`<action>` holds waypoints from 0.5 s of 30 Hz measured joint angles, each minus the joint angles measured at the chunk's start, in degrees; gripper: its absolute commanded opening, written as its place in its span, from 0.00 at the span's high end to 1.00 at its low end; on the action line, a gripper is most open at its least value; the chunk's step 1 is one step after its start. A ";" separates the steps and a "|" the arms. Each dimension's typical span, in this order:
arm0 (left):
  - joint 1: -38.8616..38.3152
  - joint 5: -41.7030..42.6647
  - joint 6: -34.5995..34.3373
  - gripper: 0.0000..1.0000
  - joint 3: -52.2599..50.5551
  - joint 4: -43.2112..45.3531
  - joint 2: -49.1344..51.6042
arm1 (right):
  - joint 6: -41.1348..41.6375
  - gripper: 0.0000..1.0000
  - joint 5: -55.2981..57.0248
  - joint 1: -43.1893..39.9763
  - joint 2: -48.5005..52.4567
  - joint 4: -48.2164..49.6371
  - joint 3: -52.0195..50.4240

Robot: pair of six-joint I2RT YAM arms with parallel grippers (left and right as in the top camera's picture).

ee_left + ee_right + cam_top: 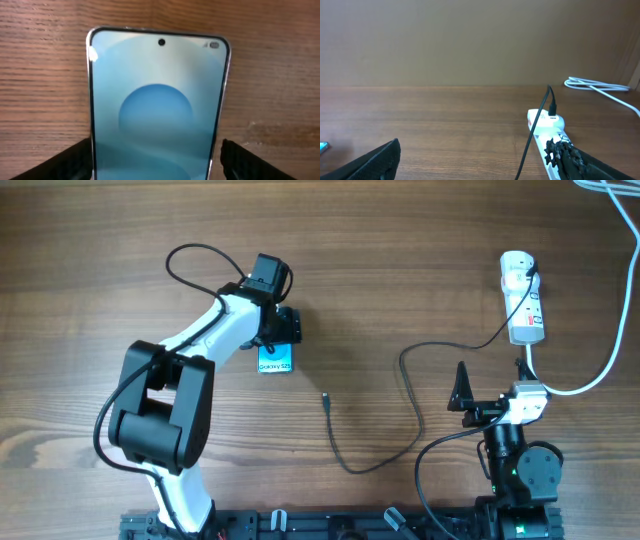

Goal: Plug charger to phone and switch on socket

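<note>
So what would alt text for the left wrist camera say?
A phone with a turquoise screen lies flat on a wooden table, filling most of the view. The left gripper straddles it, one black finger at each bottom corner.

Brown wood table [90, 240] all across the view from above. Long dark grain lines in the wood, left to right. Some boards lighter, some darker. Soft, even light over all of it, with a pale shine on the wood up close. Behind the far edge of the table, a plain tan wall [470, 40], flat and dull. A lighter strip at its far right end.
</note>
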 measured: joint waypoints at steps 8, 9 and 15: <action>-0.70 0.46 4.81 0.00 0.26 -1.57 0.00 | 0.00 0.00 0.00 0.00 0.00 0.00 0.00; -0.68 0.46 5.27 0.00 0.26 -1.64 0.00 | 0.00 0.00 0.00 0.00 0.00 0.00 0.00; -0.70 0.46 6.71 0.00 0.26 -1.57 0.00 | 0.00 0.00 0.00 0.00 0.00 0.00 0.00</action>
